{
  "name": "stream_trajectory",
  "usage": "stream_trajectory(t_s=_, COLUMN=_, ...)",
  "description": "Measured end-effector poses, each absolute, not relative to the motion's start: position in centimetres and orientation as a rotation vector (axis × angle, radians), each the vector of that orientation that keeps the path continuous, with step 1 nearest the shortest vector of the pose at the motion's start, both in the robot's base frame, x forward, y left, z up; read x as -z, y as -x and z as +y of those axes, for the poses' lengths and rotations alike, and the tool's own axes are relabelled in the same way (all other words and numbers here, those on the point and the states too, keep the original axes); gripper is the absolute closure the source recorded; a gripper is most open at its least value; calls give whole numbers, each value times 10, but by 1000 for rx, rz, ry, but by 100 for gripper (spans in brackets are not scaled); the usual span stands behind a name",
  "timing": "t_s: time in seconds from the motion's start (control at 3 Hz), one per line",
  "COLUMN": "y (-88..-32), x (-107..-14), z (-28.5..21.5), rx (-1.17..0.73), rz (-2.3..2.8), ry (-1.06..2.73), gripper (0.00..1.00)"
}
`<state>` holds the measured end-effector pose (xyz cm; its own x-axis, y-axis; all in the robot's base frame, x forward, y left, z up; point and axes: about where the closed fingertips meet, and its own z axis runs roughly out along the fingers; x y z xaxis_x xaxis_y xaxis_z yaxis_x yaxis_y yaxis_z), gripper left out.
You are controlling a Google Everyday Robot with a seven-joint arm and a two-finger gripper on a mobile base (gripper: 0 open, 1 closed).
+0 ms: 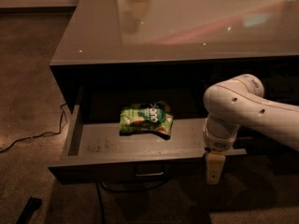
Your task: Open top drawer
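Observation:
The top drawer (93,146) stands pulled well out of the dark cabinet, its light grey floor and walls showing. Its dark front faces down and forward, with the small metal bail handle (150,174) at its centre. A green snack bag (145,120) lies on the drawer floor near the back. My gripper (214,169) hangs at the drawer's right front corner, just outside the front edge, to the right of the handle and apart from it. My white arm (243,111) reaches in from the right.
The cabinet's glossy grey top (187,27) spans the upper view. A black cable (42,134) runs over the brown floor at the left. A dark object (29,209) lies on the floor at the bottom left. Another cable (100,199) hangs below the drawer.

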<state>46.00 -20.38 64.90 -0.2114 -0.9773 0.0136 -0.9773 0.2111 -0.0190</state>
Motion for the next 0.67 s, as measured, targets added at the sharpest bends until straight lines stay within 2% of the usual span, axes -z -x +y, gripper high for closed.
stream_trajectory(t_s=0.33, y=-469, x=-671, z=-204, rx=95, rz=2366, ry=1952, gripper=0)
stream_trajectory(t_s=0.67, y=-479, x=-687, z=-202, rx=146, rz=2313, ry=1939, gripper=19)
